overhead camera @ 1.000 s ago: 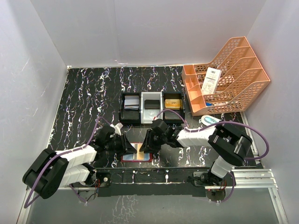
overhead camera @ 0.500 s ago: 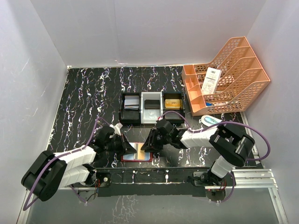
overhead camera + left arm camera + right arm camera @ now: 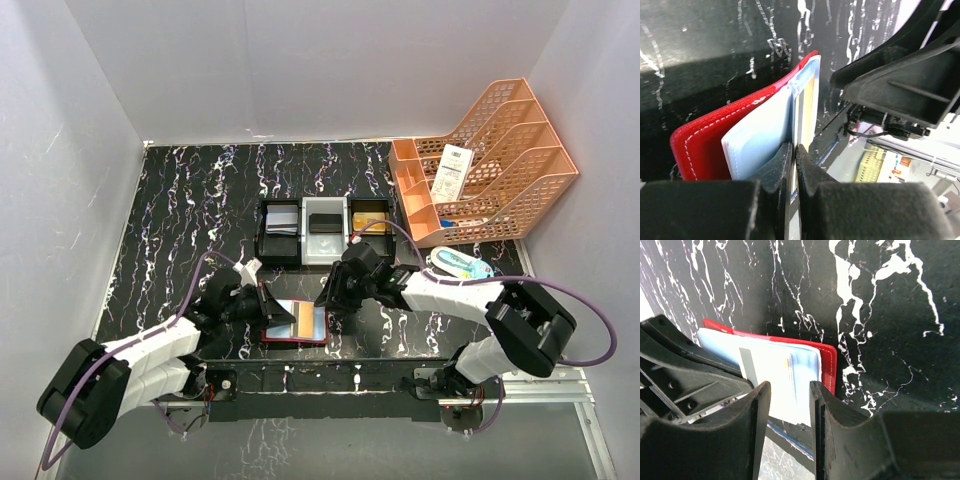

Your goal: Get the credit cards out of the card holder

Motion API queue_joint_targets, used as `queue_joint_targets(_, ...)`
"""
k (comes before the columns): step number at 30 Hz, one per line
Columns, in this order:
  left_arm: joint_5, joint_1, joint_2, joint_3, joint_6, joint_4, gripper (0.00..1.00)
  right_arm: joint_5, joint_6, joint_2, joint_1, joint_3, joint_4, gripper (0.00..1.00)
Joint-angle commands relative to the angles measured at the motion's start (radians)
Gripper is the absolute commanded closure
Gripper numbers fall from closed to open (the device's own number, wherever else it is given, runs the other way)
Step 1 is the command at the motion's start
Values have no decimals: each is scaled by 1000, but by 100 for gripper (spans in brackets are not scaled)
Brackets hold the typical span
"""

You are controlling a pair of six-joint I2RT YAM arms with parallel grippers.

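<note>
Lying open at the near edge of the black, white-veined marble table [image 3: 180, 220], between the two arms, the small dark-red leather-like folding card holder [image 3: 695, 145] showed thin light-blue and orange-gold plastic credit cards [image 3: 303, 320] tucked inside. We saw the left gripper [image 3: 794, 149] clenched tight on the cards' edge. The right gripper [image 3: 789, 390] hovered over the holder's right end, jaws apart, grasping nothing.

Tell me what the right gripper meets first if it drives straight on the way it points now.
Most likely the pale card sticking out of the red card holder: its edge lies between the fingers of the right gripper. Depth is unclear, so the gripper may skim just above the card.
</note>
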Motion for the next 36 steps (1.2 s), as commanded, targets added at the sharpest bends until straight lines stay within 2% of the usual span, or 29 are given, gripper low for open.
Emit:
queue_joint_targets(1, 80, 4, 4, 11, -83, 127, 100, -67, -29, -38, -1, -19, 79, 64)
queue_joint_targets(6, 85, 4, 30, 12, -128, 186, 100, -125, -19, -45, 0, -28, 144, 60)
queue_joint_targets(11, 63, 3, 123, -31, -187, 330, 100, -79, -31, -25, 0, -3, 75, 57)
queue_joint_targets(15, 42, 3, 218, -40, -186, 388, 100, -68, -38, 13, 9, 20, 53, 60)
queue_joint_targets(19, 16, -2, 264, -31, -150, 357, 100, 30, -79, 77, 37, 97, -71, 62)
queue_joint_targets(25, 7, -2, 261, -40, -113, 317, 100, -10, -78, 125, 42, 88, 21, 64)
queue_joint_targets(36, -5, -1, 260, -50, -70, 277, 100, -17, -98, 137, 65, 111, 38, 66)
